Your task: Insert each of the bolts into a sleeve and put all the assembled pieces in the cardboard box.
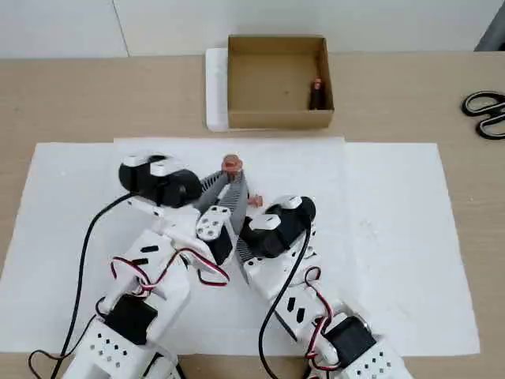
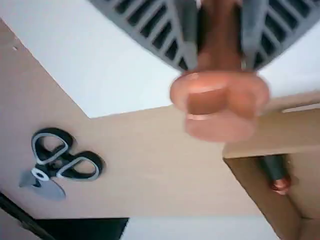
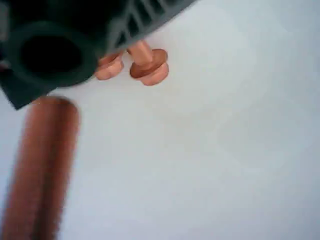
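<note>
My left gripper [image 1: 229, 183] [image 2: 220, 30] is shut on a copper bolt [image 1: 230, 163] [image 2: 220, 100], held above the white paper with its head pointing toward the cardboard box [image 1: 276, 118] [image 2: 270, 137]. One assembled piece [image 1: 316, 93] [image 2: 277, 175] lies inside the box at its right wall. My right gripper [image 3: 60, 45] is shut on a dark sleeve [image 3: 30, 75], its open end facing the camera. A blurred copper shaft [image 3: 45, 165] lies close beside the sleeve. Two loose bolts [image 3: 149, 65] [image 3: 107, 67] rest on the paper; one bolt [image 1: 254, 201] shows between the arms.
Black-handled scissors [image 1: 487, 113] [image 2: 60, 162] lie on the bare table at the far right. A white foam block [image 1: 215, 87] stands against the box's left side. The two arms crowd together over the middle of the white paper [image 1: 394, 237].
</note>
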